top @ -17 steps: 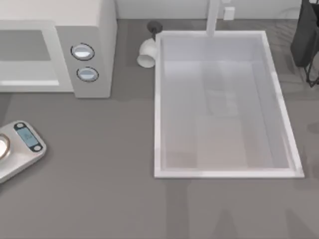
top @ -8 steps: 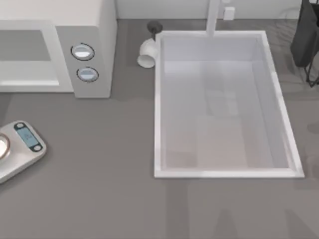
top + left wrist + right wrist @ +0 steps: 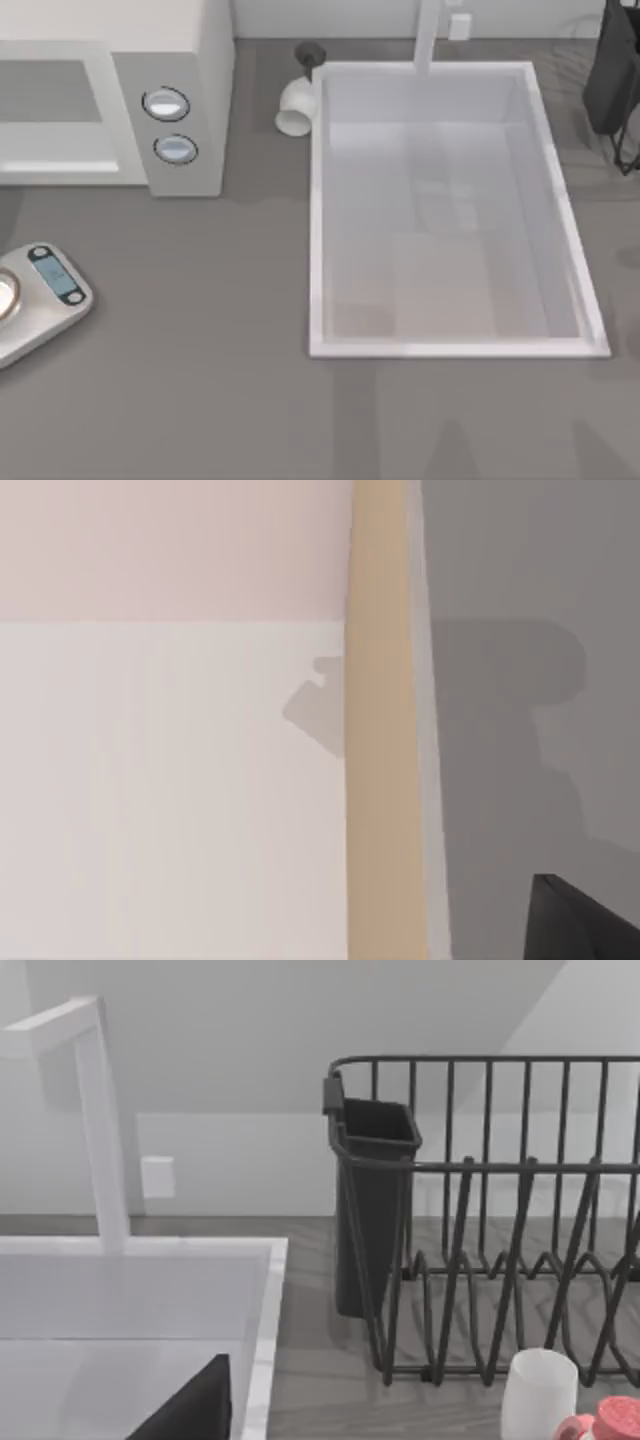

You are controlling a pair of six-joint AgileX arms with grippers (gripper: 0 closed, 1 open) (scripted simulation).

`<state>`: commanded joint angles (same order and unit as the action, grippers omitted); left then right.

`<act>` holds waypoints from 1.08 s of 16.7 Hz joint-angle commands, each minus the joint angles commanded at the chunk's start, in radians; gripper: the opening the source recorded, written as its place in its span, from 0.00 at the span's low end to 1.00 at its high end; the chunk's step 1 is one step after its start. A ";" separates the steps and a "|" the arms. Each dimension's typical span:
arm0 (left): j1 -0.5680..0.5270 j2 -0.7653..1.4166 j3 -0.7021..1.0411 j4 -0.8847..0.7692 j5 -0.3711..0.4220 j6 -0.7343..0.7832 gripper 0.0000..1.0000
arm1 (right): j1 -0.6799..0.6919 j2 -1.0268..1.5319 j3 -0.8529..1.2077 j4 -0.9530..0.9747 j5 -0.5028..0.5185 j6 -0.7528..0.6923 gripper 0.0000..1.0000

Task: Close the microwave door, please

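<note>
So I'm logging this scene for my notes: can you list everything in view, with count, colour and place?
microwave: 1, white, top view's far left
microwave door: 1, white frame, grey window
dials: 2, silver-blue, on the microwave's side panel
kitchen scale: 1, silver, left edge
sink: 1, white, centre
faucet: 1, white, behind the sink
cup: 1, white, left of the sink, on its side
dish rack: 1, black, far right
</note>
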<state>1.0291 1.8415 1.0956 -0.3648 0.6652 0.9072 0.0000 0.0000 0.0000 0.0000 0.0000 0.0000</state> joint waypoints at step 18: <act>-0.261 -0.390 -0.456 0.203 -0.140 -0.277 0.00 | 0.000 0.000 0.000 0.000 0.000 0.000 1.00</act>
<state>0.7685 1.4514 0.6400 -0.1619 0.5250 0.6299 0.0000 0.0000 0.0000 0.0000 0.0000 0.0000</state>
